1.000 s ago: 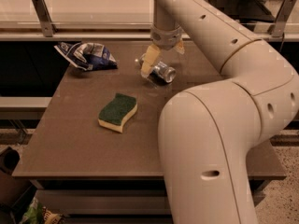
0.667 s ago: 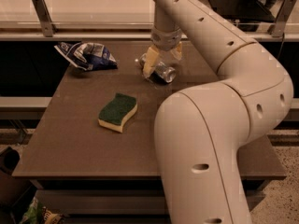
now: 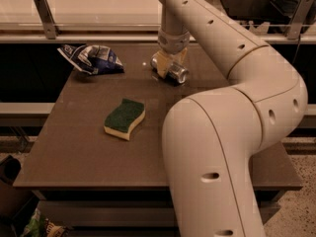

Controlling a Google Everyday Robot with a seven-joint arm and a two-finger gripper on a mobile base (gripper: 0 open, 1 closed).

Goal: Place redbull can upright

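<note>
The redbull can (image 3: pixel 173 71) lies on its side at the back middle of the brown table (image 3: pixel 79 147), one shiny round end facing front right. My gripper (image 3: pixel 170 64) comes straight down on it from the arm (image 3: pixel 222 38). One pale finger is in front of the can and the other behind it, still closing on its body. The can still rests on the tabletop.
A green and yellow sponge (image 3: pixel 124 118) lies mid-table, in front and to the left of the can. A crumpled blue-and-white snack bag (image 3: pixel 93 58) sits at the back left. A rail and counter run behind the table. My arm's large lower links fill the right foreground.
My gripper has come down over the can and its fingers are closing in on the can's sides. The can has shifted slightly back and to the right; the sponge and bag stay where they were.
</note>
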